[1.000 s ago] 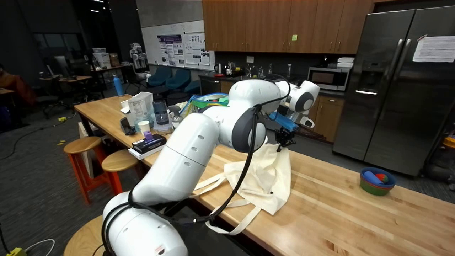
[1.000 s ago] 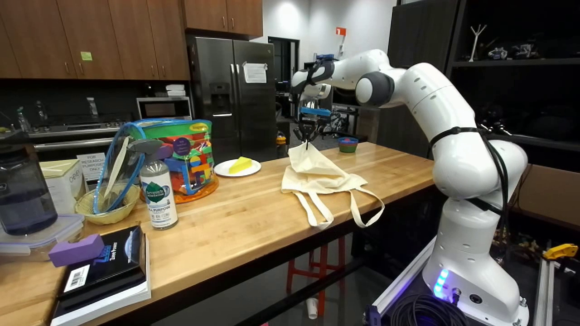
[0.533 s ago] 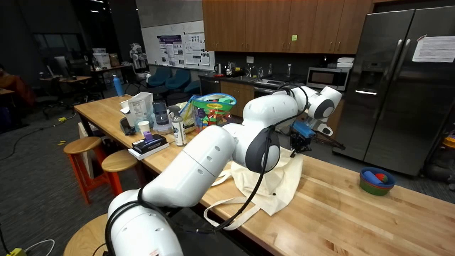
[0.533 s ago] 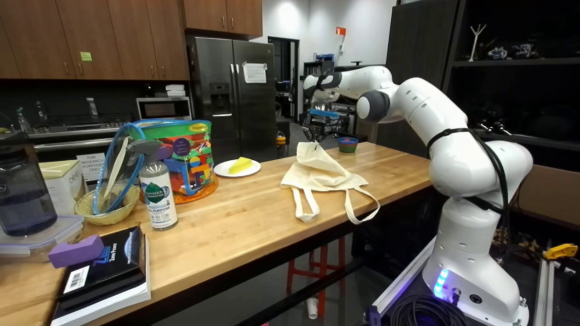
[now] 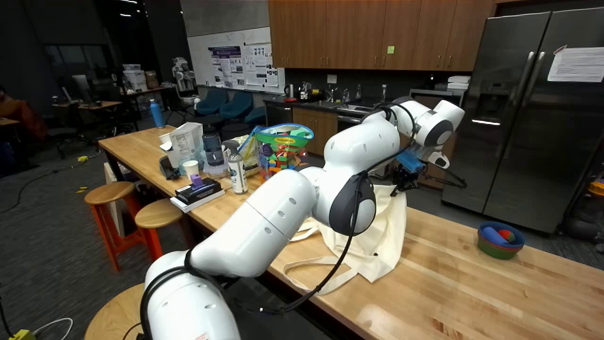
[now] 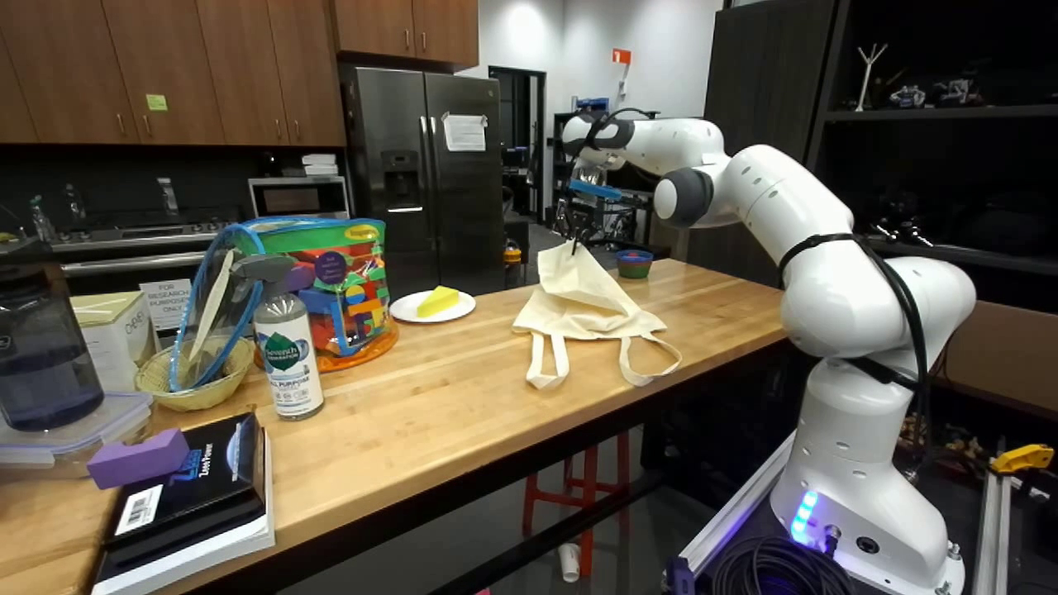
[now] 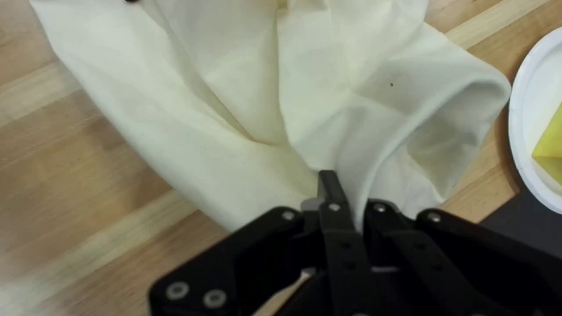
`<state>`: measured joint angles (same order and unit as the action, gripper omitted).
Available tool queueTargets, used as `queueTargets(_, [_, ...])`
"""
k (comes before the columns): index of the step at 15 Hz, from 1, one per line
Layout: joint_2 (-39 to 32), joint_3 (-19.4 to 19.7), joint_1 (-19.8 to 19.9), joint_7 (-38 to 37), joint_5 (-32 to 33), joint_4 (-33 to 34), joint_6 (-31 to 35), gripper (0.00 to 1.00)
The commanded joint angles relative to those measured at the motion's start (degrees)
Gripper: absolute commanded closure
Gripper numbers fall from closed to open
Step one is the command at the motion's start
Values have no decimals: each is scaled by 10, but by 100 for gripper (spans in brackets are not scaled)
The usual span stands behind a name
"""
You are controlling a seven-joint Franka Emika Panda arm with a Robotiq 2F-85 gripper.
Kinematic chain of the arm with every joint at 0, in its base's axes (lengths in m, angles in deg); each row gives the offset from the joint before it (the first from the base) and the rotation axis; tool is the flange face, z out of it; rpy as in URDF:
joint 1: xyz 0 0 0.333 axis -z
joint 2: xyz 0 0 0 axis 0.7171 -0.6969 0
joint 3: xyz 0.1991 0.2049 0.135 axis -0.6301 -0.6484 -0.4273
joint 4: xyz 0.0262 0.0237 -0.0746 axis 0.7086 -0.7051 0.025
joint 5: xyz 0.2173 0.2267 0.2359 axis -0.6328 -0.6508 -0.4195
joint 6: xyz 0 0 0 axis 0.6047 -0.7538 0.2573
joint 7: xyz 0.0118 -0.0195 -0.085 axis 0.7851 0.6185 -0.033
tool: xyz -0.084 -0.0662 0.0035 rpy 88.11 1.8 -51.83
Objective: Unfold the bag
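Because the black two-fingered gripper (image 7: 354, 195) is clamped on one raised edge of the cream cloth tote bag (image 6: 583, 302), at its twelve o'clock in an exterior view, with its lower part on the pale wooden tabletop (image 6: 413, 413), a hard pull could drag everything along instead of spreading it: nothing seems to anchor the six o'clock side, where two long cream cloth straps (image 6: 536, 355) lie. Thinly pinched, the soft fabric could slip as tension rises; let go too early, it would probably slump into creases. At two o'clock from the gripper in the wrist view sits a round white plate (image 7: 527, 105) with a yellow wedge (image 7: 551, 142), which a sweep that way could knock
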<state>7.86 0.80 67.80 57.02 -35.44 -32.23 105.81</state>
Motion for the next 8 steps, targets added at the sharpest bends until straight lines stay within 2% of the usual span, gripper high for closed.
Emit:
queueTargets(1, [6,3,-15,7,16,13,-39,99])
queueTargets(8, [11,6,-62,19,53,1,-98,99])
